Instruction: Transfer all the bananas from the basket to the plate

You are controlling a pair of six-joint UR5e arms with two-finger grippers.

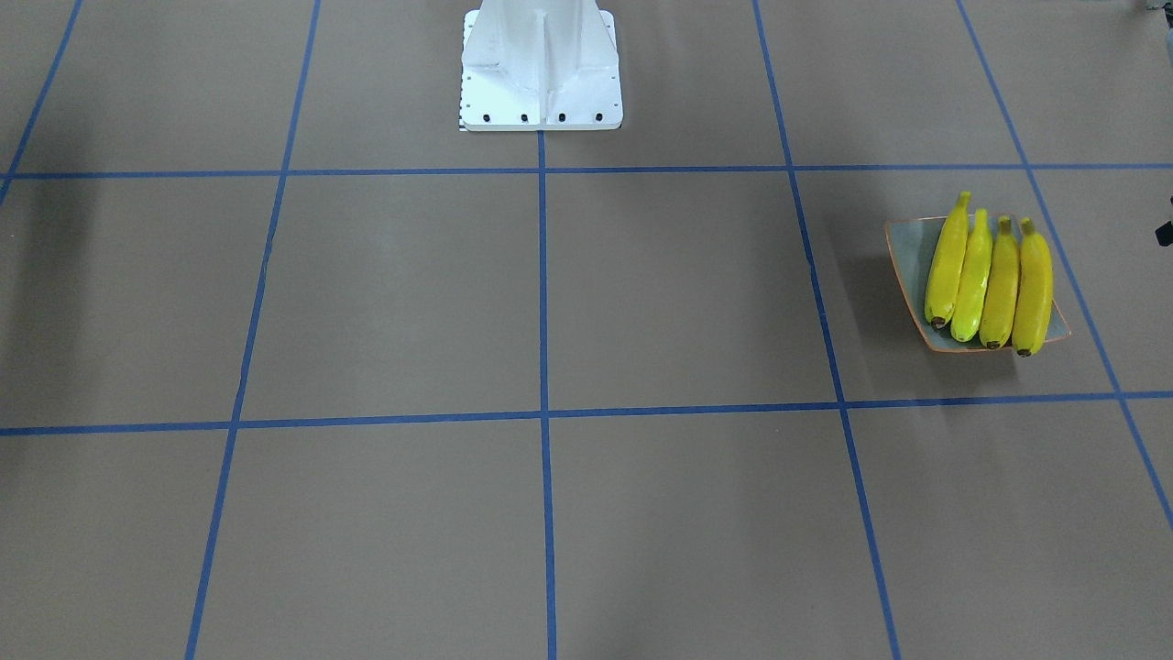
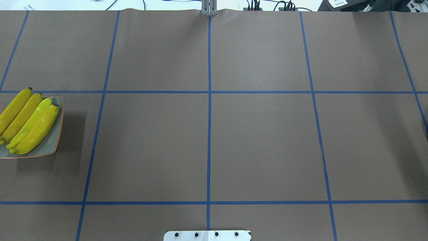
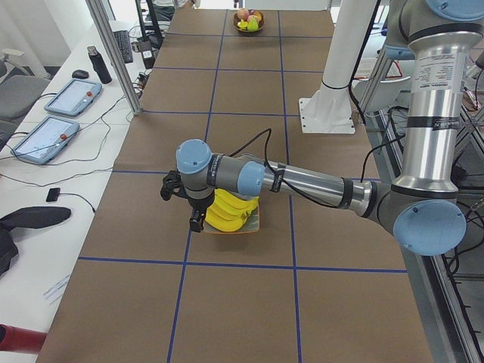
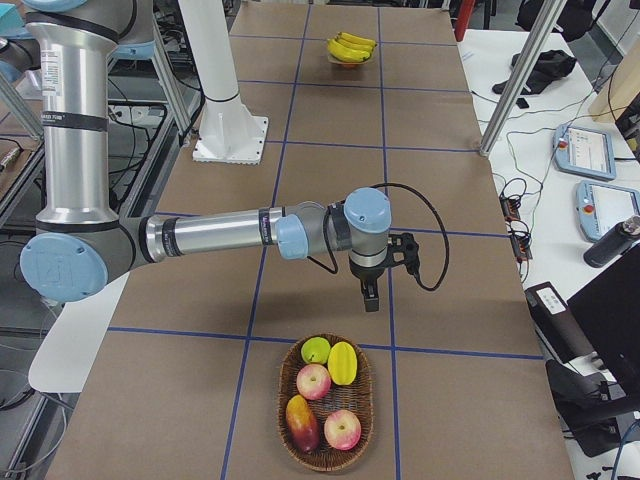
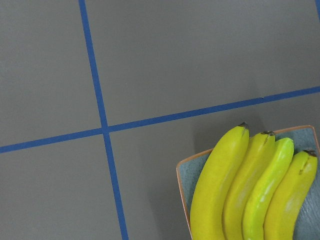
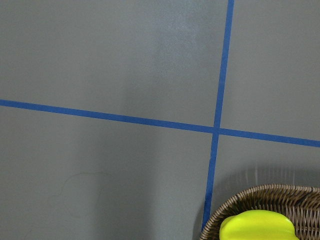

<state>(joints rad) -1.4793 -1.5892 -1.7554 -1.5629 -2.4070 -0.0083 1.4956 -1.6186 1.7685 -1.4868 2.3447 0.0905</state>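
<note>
Bananas (image 1: 999, 284), glossy, curved, yellow, lie side by side on the squarish glazed plate (image 1: 907, 252); jaws' spread: cannot tell.

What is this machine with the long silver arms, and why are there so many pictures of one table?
It is a robot with two arms at a brown table marked with blue tape. Two pictures look down on the table from above, from opposite sides. Two look along it from its ends: one shows the left arm reaching out by the plate, the other the right arm near the basket. The last two come from small cameras on the wrists. Four bananas lie side by side on the plate. The basket holds other fruit. Each arm ends in a pincer, the left gripper and the right gripper. I cannot tell whether they are open or shut.
</note>
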